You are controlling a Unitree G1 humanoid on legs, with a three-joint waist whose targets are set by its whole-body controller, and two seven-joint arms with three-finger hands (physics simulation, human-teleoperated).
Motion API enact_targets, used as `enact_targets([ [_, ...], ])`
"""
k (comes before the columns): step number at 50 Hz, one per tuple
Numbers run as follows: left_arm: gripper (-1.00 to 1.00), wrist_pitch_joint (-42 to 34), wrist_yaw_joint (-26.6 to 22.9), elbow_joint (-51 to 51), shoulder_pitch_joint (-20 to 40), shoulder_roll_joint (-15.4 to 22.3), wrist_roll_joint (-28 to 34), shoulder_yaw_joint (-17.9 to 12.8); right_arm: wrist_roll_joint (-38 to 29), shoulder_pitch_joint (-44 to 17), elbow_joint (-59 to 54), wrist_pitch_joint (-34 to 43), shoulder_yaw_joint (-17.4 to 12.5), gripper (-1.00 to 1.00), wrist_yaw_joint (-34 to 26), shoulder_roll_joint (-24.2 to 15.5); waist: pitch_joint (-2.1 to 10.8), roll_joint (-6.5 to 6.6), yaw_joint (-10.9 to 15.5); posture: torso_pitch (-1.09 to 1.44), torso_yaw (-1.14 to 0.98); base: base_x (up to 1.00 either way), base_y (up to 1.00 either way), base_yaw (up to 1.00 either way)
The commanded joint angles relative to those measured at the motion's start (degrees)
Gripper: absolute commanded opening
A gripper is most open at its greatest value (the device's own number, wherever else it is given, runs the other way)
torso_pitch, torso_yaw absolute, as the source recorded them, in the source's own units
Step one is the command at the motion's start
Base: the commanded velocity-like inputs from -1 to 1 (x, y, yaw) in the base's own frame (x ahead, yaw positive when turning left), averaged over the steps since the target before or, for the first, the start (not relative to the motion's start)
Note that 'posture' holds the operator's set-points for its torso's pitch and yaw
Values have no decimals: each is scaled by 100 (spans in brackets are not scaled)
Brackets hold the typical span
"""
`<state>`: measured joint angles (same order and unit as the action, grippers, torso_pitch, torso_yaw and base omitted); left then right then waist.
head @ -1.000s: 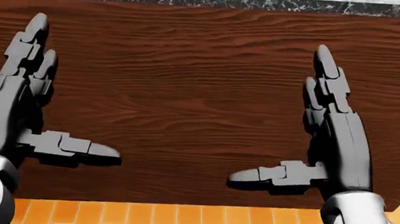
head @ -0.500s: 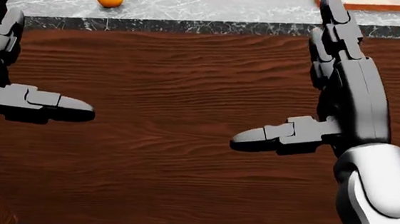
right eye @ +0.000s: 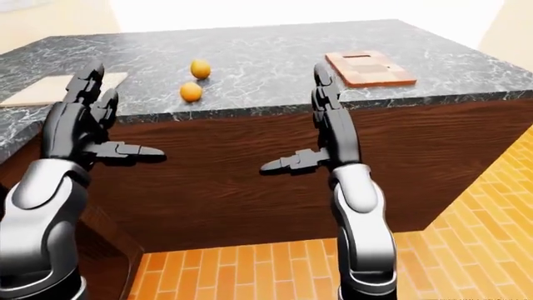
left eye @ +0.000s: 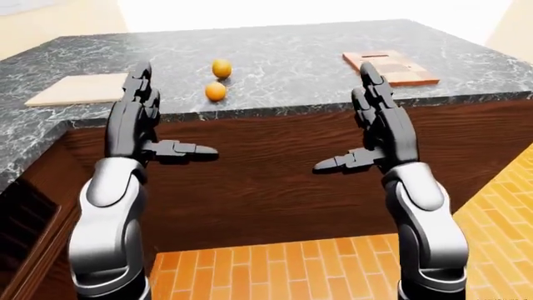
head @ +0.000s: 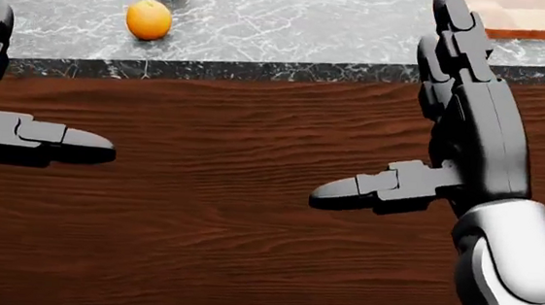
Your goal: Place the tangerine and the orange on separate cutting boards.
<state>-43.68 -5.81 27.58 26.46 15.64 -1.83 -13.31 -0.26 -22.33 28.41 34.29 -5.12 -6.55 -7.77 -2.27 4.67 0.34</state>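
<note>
left hand (left eye: 137, 122) released | right hand (left eye: 379, 125) released | 2 fruits (left eye: 215, 92) on counter (left eye: 292, 69), untouched

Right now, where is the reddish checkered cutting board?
In the left-eye view the reddish cutting board lies on the dark marble counter at upper right, near its right edge, right of the two orange fruits and just above the raised right hand.
</note>
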Motion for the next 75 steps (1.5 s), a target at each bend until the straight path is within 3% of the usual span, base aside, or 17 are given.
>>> enact_targets([
  [1, 100, 160, 4, 203, 126, -2, -14, 70, -44, -126, 207, -166, -136, 100, 31, -64, 70, -13, -14, 0, 0, 2, 0, 0],
  [4, 100, 137, -4, 217, 136, 2, -13, 64, -94, -137, 222, -165, -117, 100, -9, -76, 127, -132, -56, 0, 0, 0, 9, 0],
  [9, 100, 143, -11, 228, 117, -8, 6, 77, -141, -121, 208, -214, -114, 100, -20, -56, 168, -844, 9, 0, 0, 0, 23, 0],
  [15, 100, 81, -19, 275, 146, 20, 13, 49, -120, -137, 231, -201, -121, 100, -35, -49, 250, -665, -82, 0, 0, 0, 21, 0],
  [21, 100, 113, -11, 217, 169, 2, 28, 74, -137, -175, 207, -199, -103, 100, -61, -57, 262, 218, -73, 0, 0, 0, 11, 0],
  [22, 100, 98, -11, 219, 186, 8, 28, 75, -142, -181, 212, -191, -93, 100, -65, -53, 235, -44, -47, 0, 0, 0, 16, 0],
  [31, 100, 90, -4, 243, 174, 13, 43, 71, -149, -132, 264, -224, -98, 100, -96, -41, 179, -482, -45, 0, 0, 0, 16, 0],
  [34, 100, 95, -10, 253, 164, 5, 48, 76, -146, -117, 302, -227, -94, 100, -108, -33, 257, -943, -48, 0, 0, 2, 19, 0],
  [35, 100, 92, -12, 262, 158, 4, 47, 72, -137, -111, 306, -227, -106, 100, -112, -33, 155, -688, -104, 0, 0, 6, 25, 0],
  [43, 100, 90, -27, 291, 131, 10, 55, 55, -109, -35, 317, -281, -119, 100, -108, -16, 109, -529, -82, 0, 0, 7, 26, 0],
  [48, 100, 36, -32, 356, 124, 22, 58, 40, -118, -14, 344, -275, -109, 100, -121, -24, 249, 249, -116, 0, 0, 7, 26, 0],
  [49, 100, 43, -28, 345, 128, 20, 63, 44, -120, -14, 354, -274, -111, 100, -120, -23, 167, -72, -90, 0, 0, 7, 26, 0],
  [58, 100, 55, -26, 322, 144, 10, 85, 59, -133, -18, 353, -289, -102, 100, -150, -15, 7, -476, -56, 0, 0, 16, 26, 0],
  [62, 100, 17, -27, 327, 187, 2, 88, 89, -122, -60, 393, -229, -100, 100, -159, -23, 112, -964, -47, 0, 0, 30, 26, 0],
  [70, 100, 11, -35, 294, 237, 10, 96, 100, -105, -84, 380, -256, -89, 100, -156, -23, 1, -295, -133, 0, 0, 34, 8, 0],
  [72, 100, 8, -39, 298, 238, 12, 94, 93, -98, -83, 387, -253, -102, 100, -162, -28, 154, 128, -121, 0, 0, 35, 6, 0],
  [75, 100, 19, -44, 302, 216, 14, 96, 84, -110, -54, 392, -279, -90, 100, -160, -27, 39, -11, -36, 0, 0, 34, 5, 0],
])
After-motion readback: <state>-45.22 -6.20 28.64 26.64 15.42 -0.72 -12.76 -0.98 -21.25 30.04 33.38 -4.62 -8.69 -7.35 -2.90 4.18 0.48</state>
